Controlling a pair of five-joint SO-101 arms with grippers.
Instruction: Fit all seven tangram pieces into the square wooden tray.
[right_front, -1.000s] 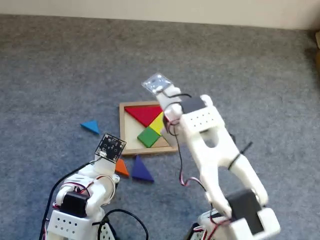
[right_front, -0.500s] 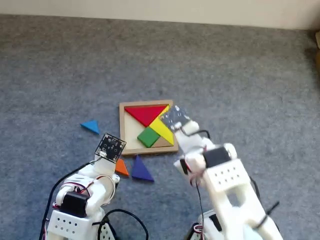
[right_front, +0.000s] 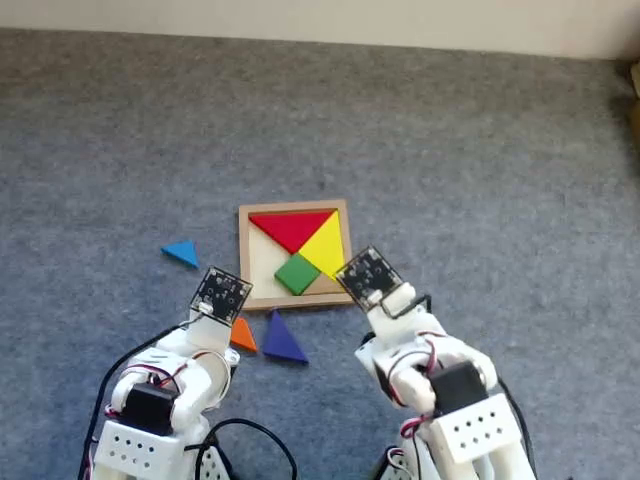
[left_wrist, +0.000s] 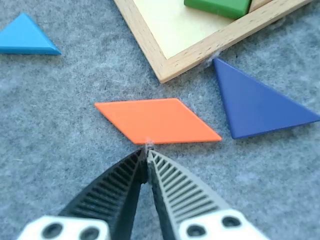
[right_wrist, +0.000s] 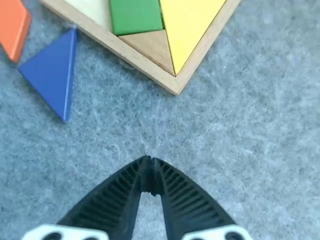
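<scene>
Three pieces (right_front: 284, 338) outside the tray (right_front: 243, 262).
Orange parallelogram (left_wrist: 157, 121) just ahead of the closed left gripper (left_wrist: 146, 151): probably thin, stiff, light; pinch across its long edges.

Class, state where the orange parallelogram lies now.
Left wrist view: the orange parallelogram lies on carpet just outside the wooden tray, beside the dark blue triangle, before the left gripper.

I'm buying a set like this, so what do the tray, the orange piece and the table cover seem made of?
The tray looks like pale bare wood: grain shows on its rim. The orange piece is smooth and matte, painted wood or plastic; I cannot tell which. The table cover looks like grey felt or carpet: fuzzy fibres show.
</scene>
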